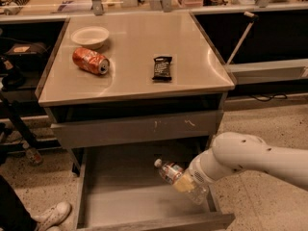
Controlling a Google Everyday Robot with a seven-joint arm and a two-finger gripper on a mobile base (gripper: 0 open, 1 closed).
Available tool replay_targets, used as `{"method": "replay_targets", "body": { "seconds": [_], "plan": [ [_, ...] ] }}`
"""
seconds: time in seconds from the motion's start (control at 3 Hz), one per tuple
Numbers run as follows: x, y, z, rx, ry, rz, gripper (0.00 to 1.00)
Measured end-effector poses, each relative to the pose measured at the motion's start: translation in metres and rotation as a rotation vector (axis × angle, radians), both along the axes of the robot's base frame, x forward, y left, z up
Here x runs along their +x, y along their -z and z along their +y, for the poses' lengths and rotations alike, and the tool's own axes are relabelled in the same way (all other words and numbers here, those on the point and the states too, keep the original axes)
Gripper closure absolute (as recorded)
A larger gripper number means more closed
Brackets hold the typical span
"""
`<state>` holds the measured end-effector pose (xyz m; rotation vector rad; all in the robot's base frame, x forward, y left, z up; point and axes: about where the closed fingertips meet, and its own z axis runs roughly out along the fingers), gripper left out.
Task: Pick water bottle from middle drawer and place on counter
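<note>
The water bottle [168,170], clear with a white cap and a label band, hangs tilted over the right side of the open middle drawer [120,198], cap pointing up and left. My gripper [186,184] reaches in from the right on a white arm and is shut on the bottle's lower body, holding it above the grey drawer floor. The counter [130,42] tops the cabinet above.
On the counter lie a dented red soda can [90,61], a white bowl [90,35] and a dark snack bar [162,68]. A shut grey drawer front with pale scratches [134,129] overhangs the open drawer. A person's shoe [53,213] is at the lower left.
</note>
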<state>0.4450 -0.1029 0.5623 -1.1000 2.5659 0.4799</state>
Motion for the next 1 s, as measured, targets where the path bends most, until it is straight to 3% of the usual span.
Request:
{"method": "replay_targets", "body": {
  "seconds": [0.67,1.0],
  "plan": [
    [0.015,-0.089,-0.034,-0.117,0.083,-0.091,1.00],
    [0.015,-0.094,-0.034,-0.120,0.085,-0.098,1.00]
  ]
}}
